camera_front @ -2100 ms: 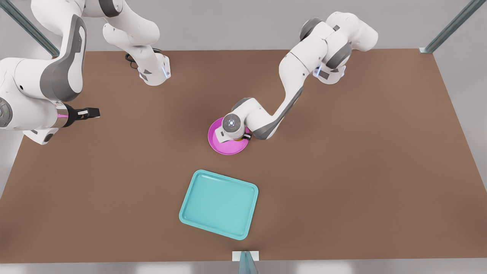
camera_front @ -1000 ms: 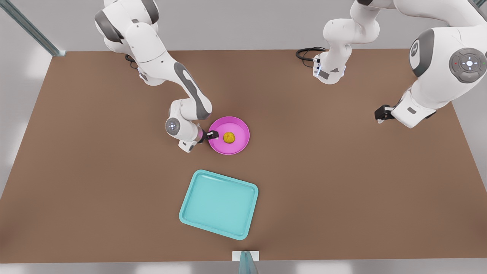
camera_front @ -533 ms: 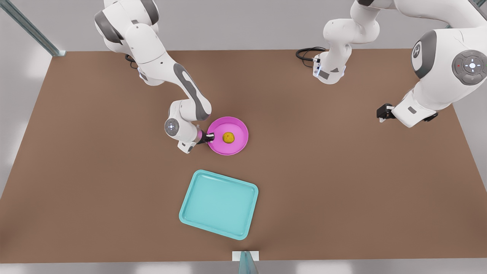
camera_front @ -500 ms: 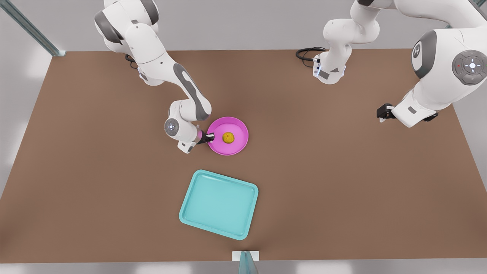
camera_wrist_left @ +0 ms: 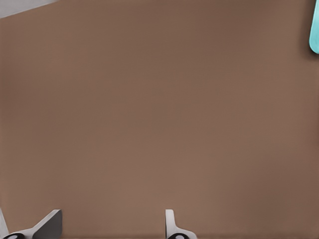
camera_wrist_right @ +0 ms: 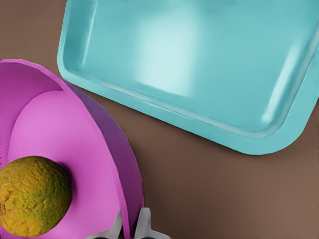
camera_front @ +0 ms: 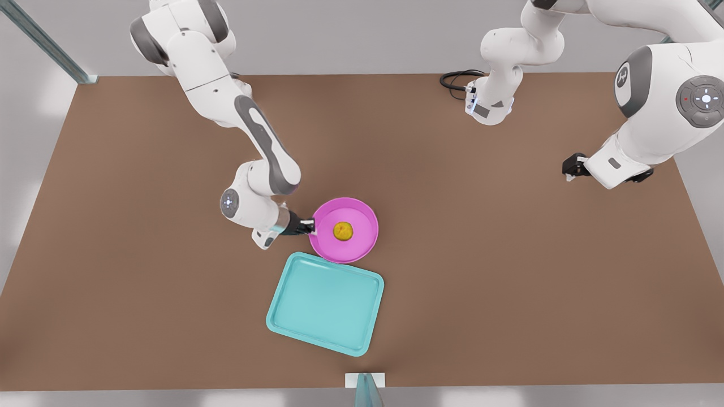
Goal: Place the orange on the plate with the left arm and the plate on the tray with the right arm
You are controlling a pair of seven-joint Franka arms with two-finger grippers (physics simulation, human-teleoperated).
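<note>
The plate [camera_front: 345, 230], with the orange [camera_front: 343, 230] in its middle, hangs pinched at its nine o'clock rim by my right claw [camera_front: 310, 226], at the tray's [camera_front: 325, 303] twelve o'clock edge. My left claw [camera_front: 567, 167] waits spread, toward three o'clock over the worktop [camera_front: 509, 271].

Front view: looking steeply down over the whole table [camera_front: 509, 282]. Right wrist view: looking close past its claw [camera_wrist_right: 130, 225] at the plate [camera_wrist_right: 75, 149] and tray [camera_wrist_right: 199, 64]. Left wrist view: facing bare tabletop, sharing a tray corner [camera_wrist_left: 315, 30].
</note>
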